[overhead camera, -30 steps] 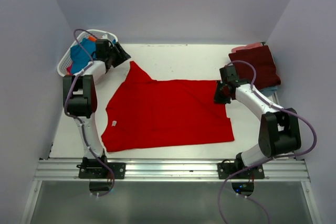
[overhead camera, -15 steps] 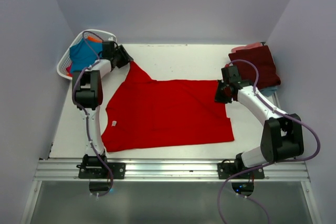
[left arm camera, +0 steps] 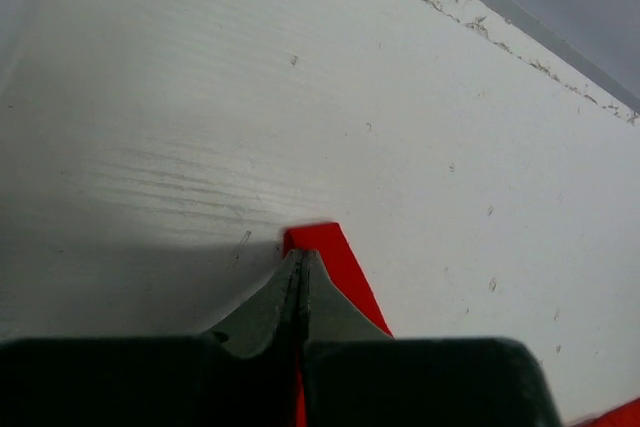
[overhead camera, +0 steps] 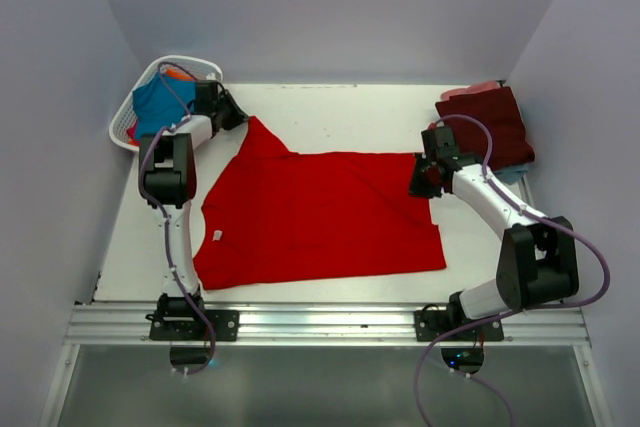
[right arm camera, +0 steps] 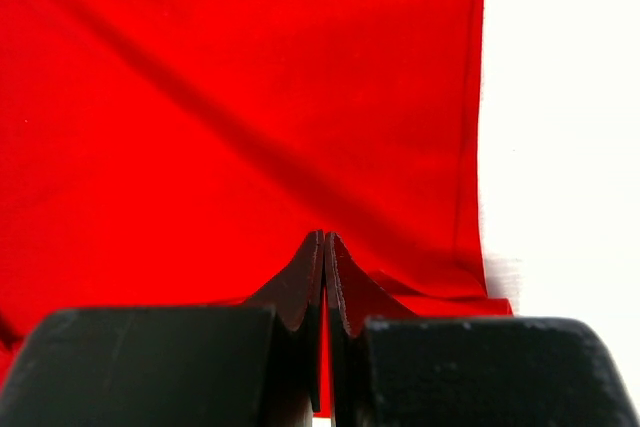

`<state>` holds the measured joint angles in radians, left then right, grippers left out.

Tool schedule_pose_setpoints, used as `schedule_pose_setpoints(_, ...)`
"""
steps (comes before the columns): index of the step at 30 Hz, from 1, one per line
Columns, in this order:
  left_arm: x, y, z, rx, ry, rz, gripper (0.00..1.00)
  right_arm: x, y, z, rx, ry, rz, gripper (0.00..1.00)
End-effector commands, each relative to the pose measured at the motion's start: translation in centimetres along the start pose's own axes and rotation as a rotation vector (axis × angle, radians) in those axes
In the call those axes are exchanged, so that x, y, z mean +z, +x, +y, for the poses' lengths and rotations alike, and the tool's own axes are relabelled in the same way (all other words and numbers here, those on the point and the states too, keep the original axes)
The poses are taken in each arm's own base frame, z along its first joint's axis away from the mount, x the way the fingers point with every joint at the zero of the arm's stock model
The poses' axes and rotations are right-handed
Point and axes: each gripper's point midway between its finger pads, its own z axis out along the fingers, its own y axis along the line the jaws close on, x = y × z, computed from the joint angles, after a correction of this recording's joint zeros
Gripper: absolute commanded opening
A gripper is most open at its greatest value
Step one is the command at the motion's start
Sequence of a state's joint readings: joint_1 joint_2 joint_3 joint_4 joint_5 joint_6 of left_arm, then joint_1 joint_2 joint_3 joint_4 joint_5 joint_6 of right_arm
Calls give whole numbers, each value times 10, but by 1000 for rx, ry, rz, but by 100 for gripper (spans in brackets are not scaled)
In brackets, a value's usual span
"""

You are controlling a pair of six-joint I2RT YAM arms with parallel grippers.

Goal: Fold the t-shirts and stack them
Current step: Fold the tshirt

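The big bright red cloth t-shirt (overhead camera: 320, 212) lies spread flat on the white worktop (overhead camera: 350, 107). Its neck is to the left and its bottom edge is to the right.

The left jaws are pinched shut on the tip of the far sleeve (left arm camera: 330, 247). Only a small bit of red pokes out past them. The right jaws are shut above the shirt (right arm camera: 470, 287) near its right edge, with lots of red cloth around them.

I think the step now is the first fold: lift the far side and bring it over to the near side.

To do it well, both arms should hold the far side and go up together, and to the same height. Then the far edge rises as one straight line. Go slowly, because the left hold is on a tiny tip and could slip out. Pull just enough to make the cloth smooth, no more. Lay the far edge down right on the near edge, then let go.

Do not bump the white plastic lattice basket (overhead camera: 118, 132) by the left arm. Do not bump the folded dark maroon t-shirt (overhead camera: 490, 127) by the right arm either.
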<state>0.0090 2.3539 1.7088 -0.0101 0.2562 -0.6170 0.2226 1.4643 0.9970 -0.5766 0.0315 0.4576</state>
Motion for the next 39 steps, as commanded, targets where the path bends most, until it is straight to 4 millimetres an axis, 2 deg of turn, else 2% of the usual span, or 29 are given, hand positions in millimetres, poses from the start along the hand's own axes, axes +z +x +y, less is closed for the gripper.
schedule_pose_setpoints(1,11,7,10,-3,19,2,0,-5,-2,2,-20,-15,-26,0)
schedule_pose_setpoints(9,11,3,13,-5,11,-10,0,-9,0,-1,-21,-6,-32,0)
schedule_pose_setpoints(11,6,-4,13,2,-13,-29,0,-8,1,-1,-21,-8,-28,0)
schedule_pose_setpoints(12,4,-6,20,0,-61,-36,12,-8,1,-1,-21,-8,-28,0)
schedule_pose_setpoints(15,-4,-13,22,4,-117,-47,32,-7,1,0,-17,-13,-29,0)
schedule_pose_setpoints(19,-6,-17,17,20,-119,-57,38,-6,2,1,-17,-18,-25,0)
schedule_pose_setpoints(21,-1,-11,20,27,-124,-39,41,-5,2,1,-17,-19,-24,0)
schedule_pose_setpoints(25,11,-3,30,32,-149,-7,40,-4,2,2,-16,-22,-23,0)
schedule_pose_setpoints(26,17,11,22,48,-147,18,38,-4,1,2,-14,-23,-24,0)
schedule_pose_setpoints(27,22,20,24,54,-158,36,38,-3,2,2,-16,-23,-21,0)
schedule_pose_setpoints(28,25,20,22,65,-163,36,37,-4,2,2,-16,-23,-22,0)
schedule_pose_setpoints(30,31,32,19,85,-185,67,35,-4,2,1,-16,-17,-23,0)
schedule_pose_setpoints(35,34,47,7,134,-199,84,33,-3,3,0,-16,-12,-21,0)
schedule_pose_setpoints(37,33,46,6,135,-199,84,31,-3,2,1,-16,-16,-21,0)
schedule_pose_setpoints(39,30,44,9,142,-220,81,25,-2,3,1,-17,-15,-19,0)
